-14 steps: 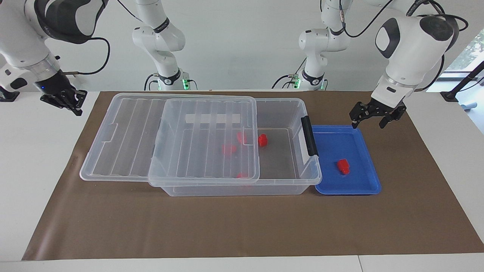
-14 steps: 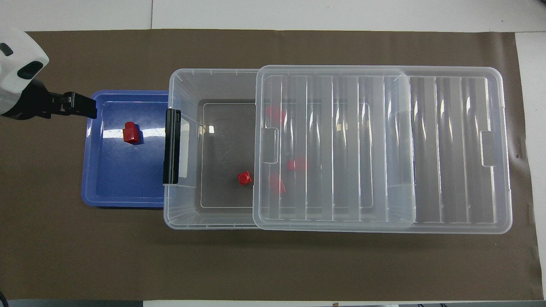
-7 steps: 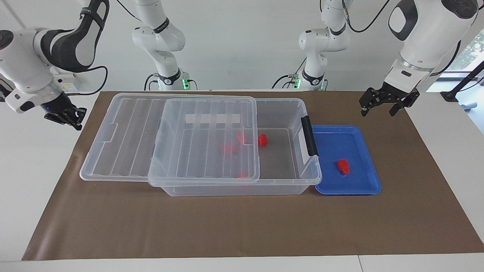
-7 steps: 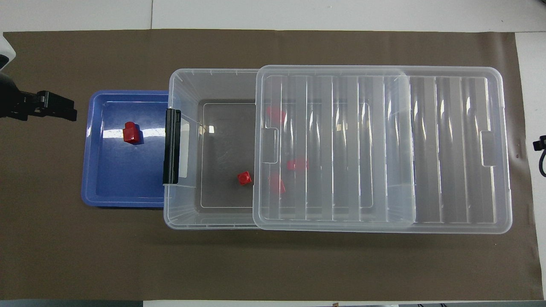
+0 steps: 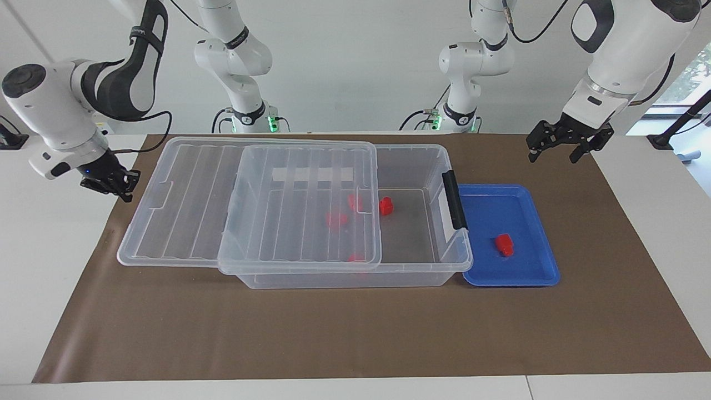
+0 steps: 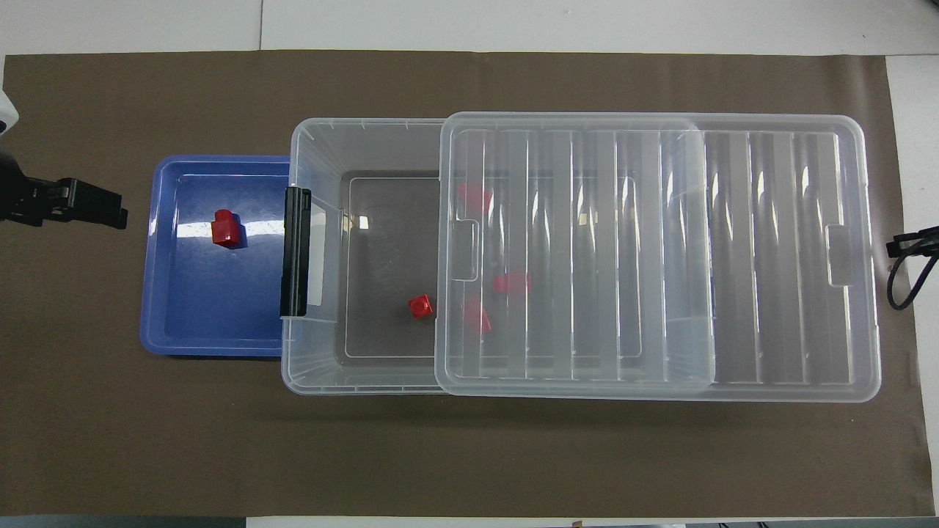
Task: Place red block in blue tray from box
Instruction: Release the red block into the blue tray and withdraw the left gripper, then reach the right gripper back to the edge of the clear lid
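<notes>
My left hand [image 5: 562, 146] has lifted off the blue tray [image 5: 541, 272], spread and empty; my right hand [image 5: 114, 181], spread unreadable, nears the lid [image 5: 183, 200]. Next: grasp the lid.

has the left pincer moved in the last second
Yes. The left pincer rose and pulled off the blue tray, toward the robots and the mat's end.

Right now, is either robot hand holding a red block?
No. The left gripper is open over the mat with nothing in it. The right gripper carries no block either. One red block lies in the blue tray.
</notes>
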`<state>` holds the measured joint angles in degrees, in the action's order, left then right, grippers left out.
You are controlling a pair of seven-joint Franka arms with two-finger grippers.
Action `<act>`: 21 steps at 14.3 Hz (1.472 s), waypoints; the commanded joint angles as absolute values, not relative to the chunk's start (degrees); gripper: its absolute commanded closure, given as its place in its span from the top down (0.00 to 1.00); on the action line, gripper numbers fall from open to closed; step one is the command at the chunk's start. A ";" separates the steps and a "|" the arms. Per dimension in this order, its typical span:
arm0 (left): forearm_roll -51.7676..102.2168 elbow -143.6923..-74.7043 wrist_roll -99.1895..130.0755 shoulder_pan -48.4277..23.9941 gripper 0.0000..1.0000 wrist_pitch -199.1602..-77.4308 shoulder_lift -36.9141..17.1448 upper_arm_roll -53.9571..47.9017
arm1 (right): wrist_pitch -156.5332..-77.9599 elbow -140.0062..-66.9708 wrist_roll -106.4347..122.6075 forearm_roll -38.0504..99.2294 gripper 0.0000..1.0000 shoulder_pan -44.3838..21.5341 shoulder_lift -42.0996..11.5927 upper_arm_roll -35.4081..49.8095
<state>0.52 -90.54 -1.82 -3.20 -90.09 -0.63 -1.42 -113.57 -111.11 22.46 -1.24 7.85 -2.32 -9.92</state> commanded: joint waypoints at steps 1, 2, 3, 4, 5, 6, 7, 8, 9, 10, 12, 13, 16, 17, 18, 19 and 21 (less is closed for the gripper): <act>1.76 -94.21 -2.81 -2.20 1.00 -91.05 2.02 -1.41 | -113.82 -112.15 18.82 -1.76 0.00 8.26 -1.58 -7.56; 1.76 -94.48 -2.99 -2.11 1.00 -91.14 2.11 -1.32 | -113.56 -112.15 18.72 -1.76 0.00 8.26 -1.58 -7.47; 1.76 -94.13 -3.08 -1.94 1.00 -91.49 2.02 -1.32 | -113.12 -112.15 18.72 -1.76 0.00 8.26 -1.50 -7.47; 1.67 -93.87 -3.34 -1.93 1.00 -91.67 1.85 -1.32 | -112.77 -112.15 18.37 -1.67 0.00 8.26 -1.49 -7.47; 1.67 -93.95 -3.34 -1.93 1.00 -91.41 1.93 -1.32 | -112.76 -112.15 17.59 -1.67 0.00 8.26 -1.49 -7.30; 1.67 -93.96 -3.25 -2.02 1.00 -91.15 2.02 -1.32 | -112.68 -112.15 16.62 -1.67 0.00 8.26 -1.49 -6.25; 1.58 -93.96 -3.25 -2.02 1.00 -91.06 2.11 -1.32 | -112.33 -112.06 15.39 -1.67 0.00 8.26 -1.49 -5.98; 1.58 -94.13 -3.43 -1.93 1.00 -90.79 2.46 -1.32 | -112.15 -111.97 13.90 -1.67 0.00 8.26 -1.58 -5.28; 1.58 -94.48 -3.43 -2.02 1.00 -90.79 2.90 -1.32 | -112.15 -111.97 12.58 -1.67 0.00 8.26 -1.58 -4.93; 1.50 -94.48 -3.43 -2.02 1.00 -90.88 2.90 -1.32 | -112.06 -111.97 11.09 -1.67 0.00 8.26 -1.58 -4.57; 1.49 -94.40 -3.08 -2.02 1.00 -91.31 2.90 -1.32 | -112.06 -111.88 8.63 -1.67 0.00 8.26 -1.58 -3.61; 1.49 -94.48 -2.99 -2.02 1.00 -91.32 2.90 -1.32 | -112.06 -111.88 7.48 -1.67 0.00 8.26 -1.58 -2.82; 1.49 -94.39 -2.99 -2.02 1.00 -91.14 2.90 -1.32 | -111.97 -111.88 5.19 -1.67 0.00 8.26 -1.58 -1.50; 1.49 -94.39 -2.90 -2.02 1.00 -91.14 2.90 -1.32 | -111.89 -111.80 3.97 -1.67 0.00 8.26 -1.58 -0.97; 1.49 -94.39 -2.90 -1.93 1.00 -91.23 2.81 -1.32 | -111.71 -111.80 2.30 -1.67 0.00 8.26 -1.58 -0.10; 1.49 -94.39 -2.90 -2.02 1.00 -91.14 2.90 -1.32 | -111.62 -111.80 0.98 -1.67 0.00 8.26 -1.58 0.70; 1.49 -94.39 -2.90 -2.02 1.00 -91.14 2.90 -1.32 | -111.53 -111.80 -1.57 -1.67 0.00 8.26 -1.58 1.84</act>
